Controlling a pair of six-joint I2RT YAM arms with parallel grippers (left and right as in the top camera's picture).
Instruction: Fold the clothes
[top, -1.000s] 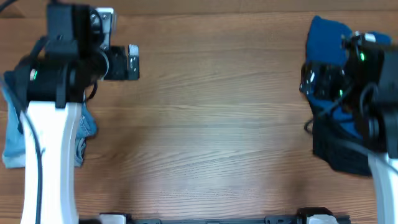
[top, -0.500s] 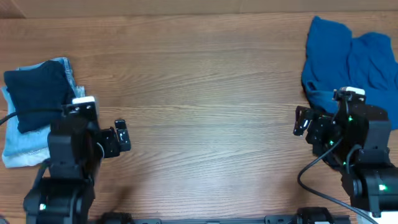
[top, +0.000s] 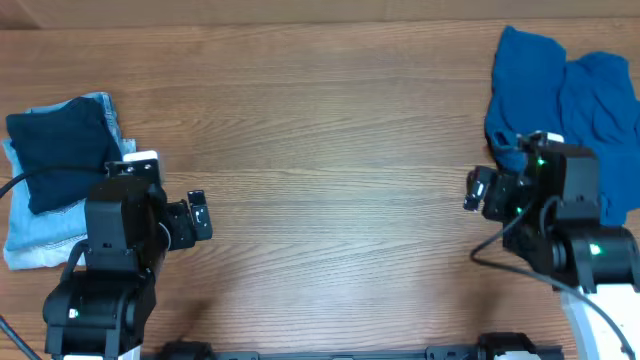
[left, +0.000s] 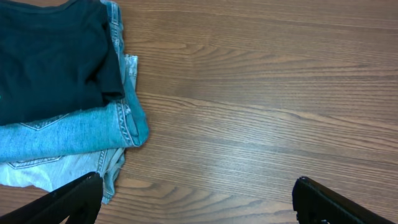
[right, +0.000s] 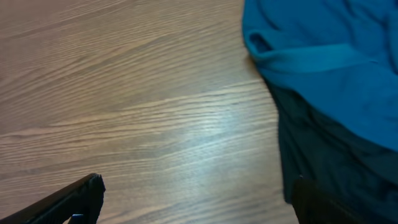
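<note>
Far left of the overhead view: a navy top (top: 60, 155), soft, matte and roughly square, folded and laid on light-blue jeans (top: 35, 245), with denim showing below it and along its right side. Upper left of the left wrist view: the same navy top (left: 50, 56), smooth and near-black, over jeans (left: 74, 130) with stitched seams and a rounded fold at the right corner.

Near them, lower left of the overhead view: the left arm (top: 110, 270) and the black left gripper (top: 200, 215), pointing right, jaws spread wide and holding nothing. Fingers (left: 68, 199) apart at the bottom corners of the wrist view, over bare wood.

Across the middle: the worktop (top: 330, 150), brown wood with long horizontal grain and a faint sheen.

Right of centre: the right gripper (top: 475, 190), pointing left, jaws likewise wide apart and empty.

Upper right: a bright blue garment (top: 560, 85), crumpled and unfolded, its lower edge under the right arm (top: 575, 230). In the right wrist view, the blue garment (right: 336, 56) with a rolled hem at upper right, over a dark garment (right: 329, 168) at lower right, flat and finely knit.

Against one second ago: left arm and right arm both drawn back from the top of the frame to the bottom, navy top and jeans uncovered, grippers just as wide. Against half a second ago: right arm a little higher, nearer the blue cloth; clothes unmoved.
</note>
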